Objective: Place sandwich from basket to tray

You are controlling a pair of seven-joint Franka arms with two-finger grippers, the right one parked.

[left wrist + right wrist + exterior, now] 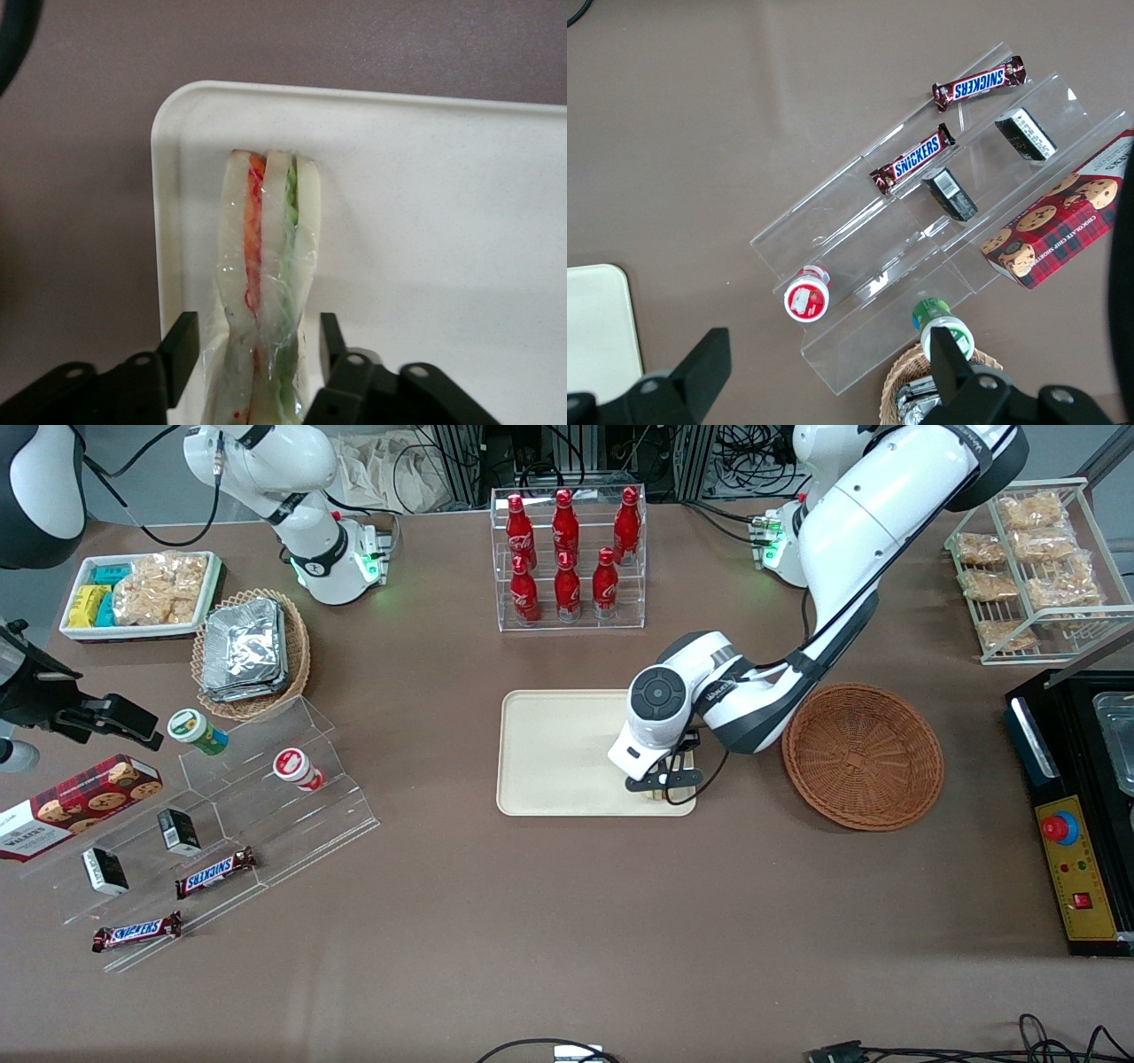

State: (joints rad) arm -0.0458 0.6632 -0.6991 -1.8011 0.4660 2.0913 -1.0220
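Note:
The clear-wrapped sandwich, white bread with red and green filling, stands on edge on the beige tray close to one rounded corner. My left gripper is open around it, with a gap between each finger and the wrap. In the front view the gripper is low over the tray, at the corner nearest the camera and the basket, and hides most of the sandwich. The reddish-brown wicker basket lies beside the tray toward the working arm's end and holds nothing.
A clear rack of red bottles stands farther from the camera than the tray. A wire rack of bagged snacks and a black control box stand at the working arm's end. A tiered acrylic stand with snacks lies toward the parked arm's end.

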